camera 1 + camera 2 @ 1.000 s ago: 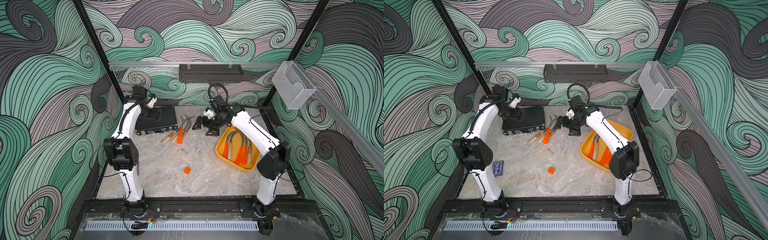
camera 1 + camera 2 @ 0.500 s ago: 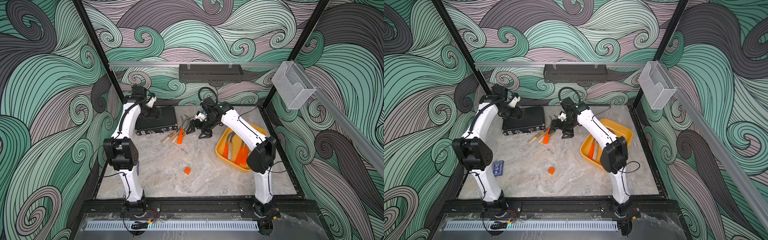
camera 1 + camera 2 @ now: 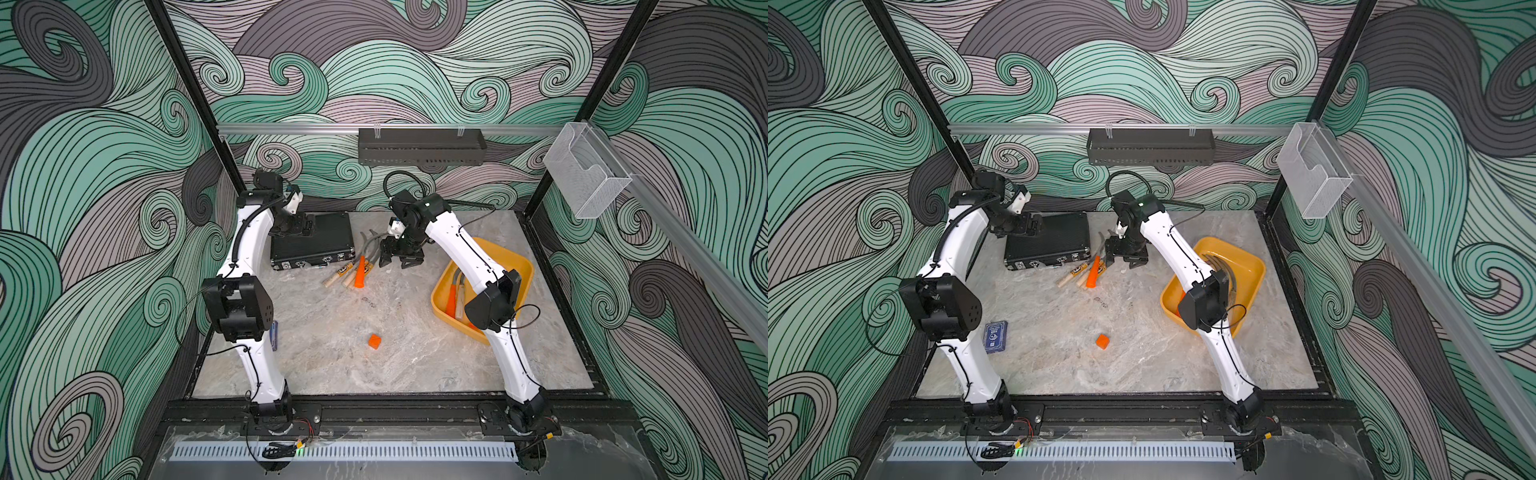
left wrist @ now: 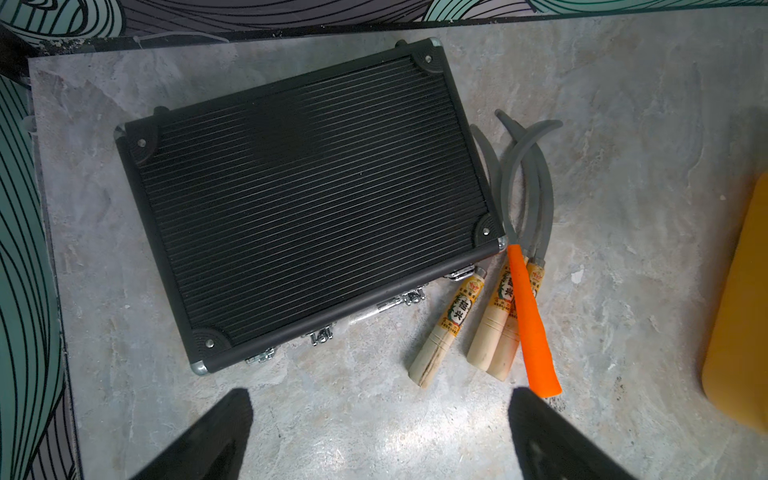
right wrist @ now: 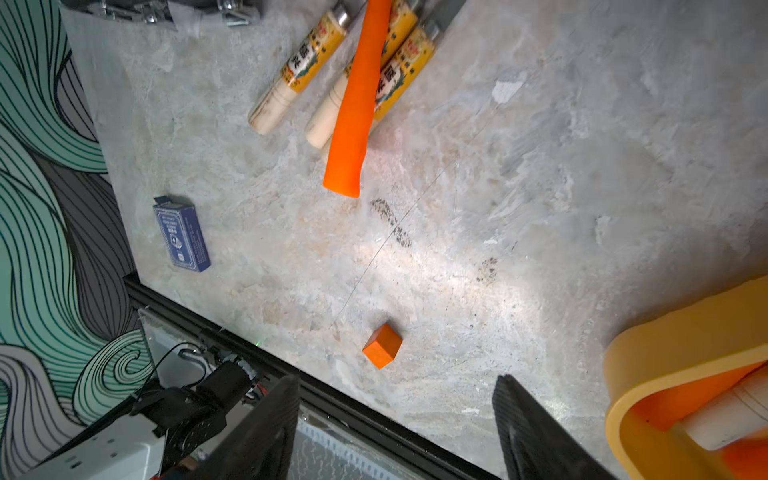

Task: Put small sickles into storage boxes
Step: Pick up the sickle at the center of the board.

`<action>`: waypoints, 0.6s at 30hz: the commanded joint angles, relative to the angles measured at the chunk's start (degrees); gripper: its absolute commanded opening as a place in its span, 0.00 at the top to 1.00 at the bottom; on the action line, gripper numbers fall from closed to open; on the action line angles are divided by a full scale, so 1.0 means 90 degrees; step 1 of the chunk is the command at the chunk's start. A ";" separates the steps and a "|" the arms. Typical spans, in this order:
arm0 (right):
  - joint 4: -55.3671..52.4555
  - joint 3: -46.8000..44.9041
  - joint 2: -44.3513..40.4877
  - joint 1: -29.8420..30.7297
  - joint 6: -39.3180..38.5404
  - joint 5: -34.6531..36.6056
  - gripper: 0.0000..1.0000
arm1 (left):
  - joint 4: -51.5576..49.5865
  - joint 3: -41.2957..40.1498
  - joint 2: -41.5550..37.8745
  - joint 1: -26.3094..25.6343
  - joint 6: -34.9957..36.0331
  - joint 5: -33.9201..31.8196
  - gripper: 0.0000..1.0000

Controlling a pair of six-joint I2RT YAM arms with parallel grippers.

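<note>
Several small sickles [image 3: 353,270] lie in a pile on the marble table beside the black case: one with an orange handle [image 4: 532,324] across three with pale labelled wooden handles [image 4: 449,328], their grey blades fanned out. In the right wrist view the orange handle [image 5: 357,104] lies far ahead of the jaws. The yellow storage box [image 3: 519,266] stands at the right and holds more sickles [image 3: 453,297], partly hidden by the right arm. My right gripper [image 3: 398,261] hangs open and empty just right of the pile. Over the case's far left corner my left gripper [image 3: 297,226] is open and empty.
The black ribbed case [image 3: 311,243] lies at the back left. A small orange cube [image 3: 374,341] sits mid-table and a blue card box [image 3: 995,336] near the left arm. On the back wall hangs a black shelf [image 3: 419,145], with a clear bin [image 3: 582,178] on the right rail.
My right arm has shifted slightly left and down beside the sickle pile, its jaws narrowing somewhat. The left arm has stayed over the case.
</note>
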 commanded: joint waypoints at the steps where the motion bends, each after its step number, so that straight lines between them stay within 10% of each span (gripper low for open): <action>1: -0.0095 0.0576 0.0407 -0.0035 0.0115 0.0483 0.26 | 0.0010 0.0001 -0.0324 0.0023 -0.0118 0.0177 0.03; 18: 0.1153 -0.0032 0.0524 -0.0009 -0.0210 0.0593 0.30 | -0.0027 -0.0322 -0.0369 0.0118 0.0251 0.1181 0.04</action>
